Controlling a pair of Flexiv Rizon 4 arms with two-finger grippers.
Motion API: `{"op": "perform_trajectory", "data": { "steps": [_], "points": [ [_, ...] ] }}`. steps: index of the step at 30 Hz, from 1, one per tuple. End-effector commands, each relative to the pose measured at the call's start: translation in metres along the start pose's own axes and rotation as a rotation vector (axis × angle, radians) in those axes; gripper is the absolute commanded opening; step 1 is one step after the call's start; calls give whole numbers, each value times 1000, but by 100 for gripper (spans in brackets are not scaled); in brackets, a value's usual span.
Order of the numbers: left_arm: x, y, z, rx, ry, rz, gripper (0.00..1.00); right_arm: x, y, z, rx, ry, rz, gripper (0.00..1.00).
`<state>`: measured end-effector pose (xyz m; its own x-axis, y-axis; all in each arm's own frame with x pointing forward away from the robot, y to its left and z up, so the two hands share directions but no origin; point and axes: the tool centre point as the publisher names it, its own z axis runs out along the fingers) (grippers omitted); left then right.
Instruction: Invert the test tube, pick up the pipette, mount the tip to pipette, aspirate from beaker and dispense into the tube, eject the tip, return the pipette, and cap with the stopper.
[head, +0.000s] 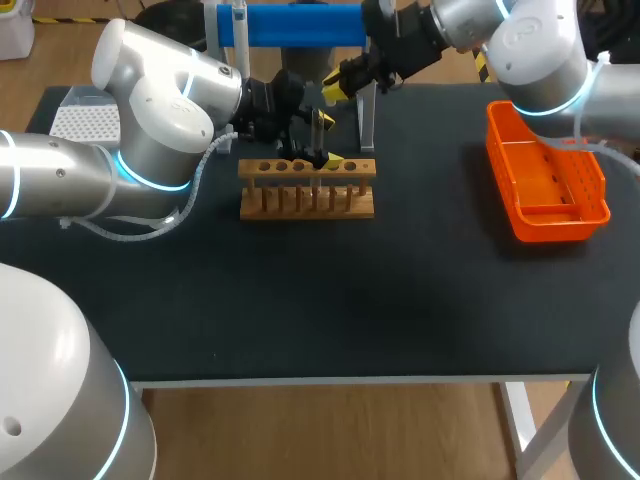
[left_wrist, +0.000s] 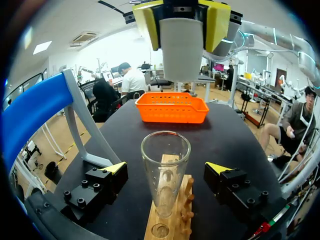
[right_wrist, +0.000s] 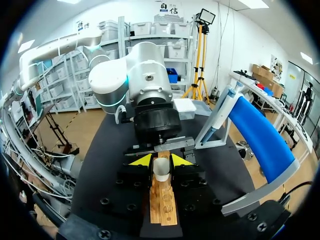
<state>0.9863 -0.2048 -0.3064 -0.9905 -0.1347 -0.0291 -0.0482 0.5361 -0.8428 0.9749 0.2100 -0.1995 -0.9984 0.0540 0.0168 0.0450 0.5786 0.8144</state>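
Observation:
A clear glass test tube (left_wrist: 165, 170) stands upright, mouth up, in a hole of the wooden rack (head: 307, 190). My left gripper (left_wrist: 165, 169) is open, one yellow-tipped finger on each side of the tube and not touching it; in the head view this left gripper (head: 316, 150) sits at the rack's back edge. Right above the tube's mouth hangs a white stopper (left_wrist: 182, 50), with my right gripper (left_wrist: 182, 17) shut on it. In the right wrist view the stopper (right_wrist: 161, 170) sits between the yellow fingertips (right_wrist: 142, 160), over the rack (right_wrist: 162, 202). The pipette (right_wrist: 219, 115) rests on its blue stand (right_wrist: 260, 132).
An orange basket (head: 545, 175) stands at the table's right side. A white tip box (head: 85, 122) is at the back left, behind my left arm. The blue pipette stand (head: 300, 25) spans the back edge just behind the rack.

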Motion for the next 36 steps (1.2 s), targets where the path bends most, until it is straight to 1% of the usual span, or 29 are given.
{"op": "perform_trajectory", "data": {
  "steps": [1, 20, 36],
  "points": [
    [0, 0, 1, 0, -1, 0, 100, -1, -1, 4, -4, 1, 1, 0],
    [0, 0, 1, 0, -1, 0, 100, -4, -3, 18, -12, 14, 5, 0],
    [0, 0, 1, 0, -1, 0, 100, -2, -9, 23, -3, 23, 12, 0]
  ]
}}
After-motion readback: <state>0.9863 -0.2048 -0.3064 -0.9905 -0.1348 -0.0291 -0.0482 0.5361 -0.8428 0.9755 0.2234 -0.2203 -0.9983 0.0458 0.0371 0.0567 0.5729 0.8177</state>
